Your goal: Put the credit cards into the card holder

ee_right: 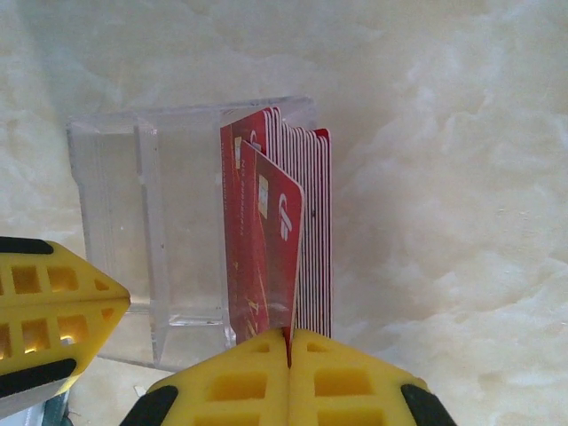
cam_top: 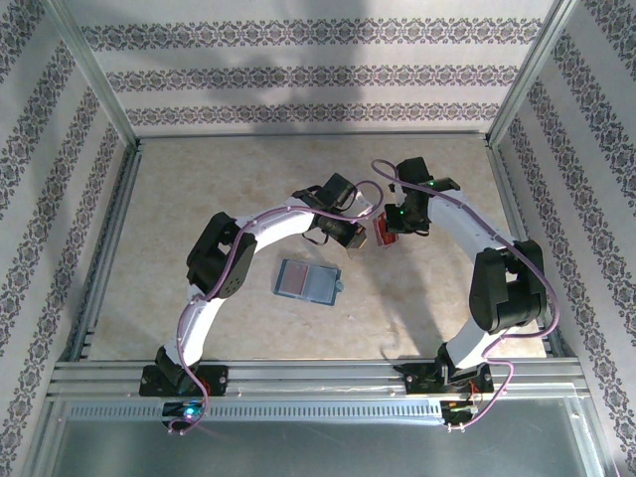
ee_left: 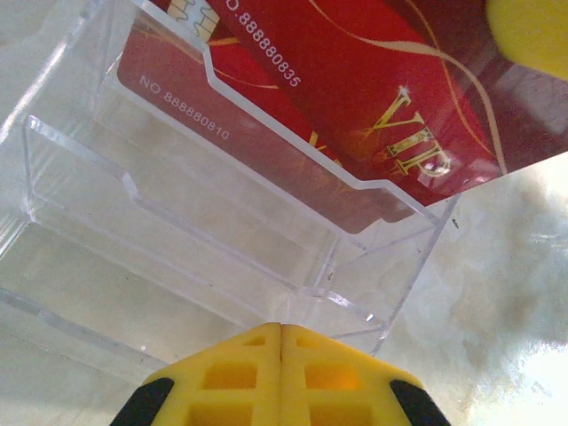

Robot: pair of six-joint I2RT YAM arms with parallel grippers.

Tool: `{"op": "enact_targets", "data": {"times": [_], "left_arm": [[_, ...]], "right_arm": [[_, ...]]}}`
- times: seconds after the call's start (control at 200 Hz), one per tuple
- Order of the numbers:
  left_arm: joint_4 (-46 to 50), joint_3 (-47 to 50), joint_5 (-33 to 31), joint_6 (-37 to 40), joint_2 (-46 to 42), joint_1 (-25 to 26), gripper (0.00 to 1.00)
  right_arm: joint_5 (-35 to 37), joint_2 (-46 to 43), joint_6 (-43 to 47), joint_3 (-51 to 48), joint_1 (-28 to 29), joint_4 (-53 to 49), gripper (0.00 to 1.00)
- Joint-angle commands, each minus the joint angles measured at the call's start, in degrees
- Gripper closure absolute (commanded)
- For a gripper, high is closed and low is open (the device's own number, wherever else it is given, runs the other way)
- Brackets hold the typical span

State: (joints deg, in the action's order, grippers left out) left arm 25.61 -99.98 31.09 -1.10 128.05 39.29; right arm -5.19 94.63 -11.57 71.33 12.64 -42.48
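Several red credit cards (ee_right: 312, 222) stand on edge in a clear acrylic stand (ee_right: 142, 222). My right gripper (ee_right: 288, 342) is shut on the near edge of one red card (ee_right: 271, 248), which sits tilted and apart from the rest of the stack. My left gripper (ee_left: 281, 330) is shut with nothing in it, its tips against the stand's clear base (ee_left: 177, 231), below the red VIP cards (ee_left: 355, 89). From above, both grippers (cam_top: 356, 237) (cam_top: 393, 227) meet at the stand of cards (cam_top: 383, 237). The teal card holder (cam_top: 306, 281) lies open on the table nearer the bases, its left half looking reddish.
The left gripper's yellow fingers (ee_right: 53, 311) sit close beside the stand in the right wrist view. Metal rails (cam_top: 318, 376) run along the table's near edge, and patterned walls (cam_top: 318, 75) close the back and sides. Bare tabletop (cam_top: 199, 189) lies left of the arms.
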Motion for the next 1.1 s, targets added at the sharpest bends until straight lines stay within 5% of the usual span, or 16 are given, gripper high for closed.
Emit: {"op": "enact_targets", "data": {"times": [0.0,0.779,1.094], "left_arm": [[3.2,0.7,-1.2,0.9,1.4,0.3,1.00],[3.4,0.5,-2.1,1.1,0.7,0.3,1.00],[5.2,-2.8,-1.6,0.7,-3.4,-0.3,0.91]], "right_arm": [[0.7,-0.7,0.2,1.2,0.3,-3.0,1.00],[-6.1,-1.4,-1.7,2.2,0.7,-1.4,1.00],[-6.2,-8.4,-2.5,1.9,0.7,-3.0,1.00]]}}
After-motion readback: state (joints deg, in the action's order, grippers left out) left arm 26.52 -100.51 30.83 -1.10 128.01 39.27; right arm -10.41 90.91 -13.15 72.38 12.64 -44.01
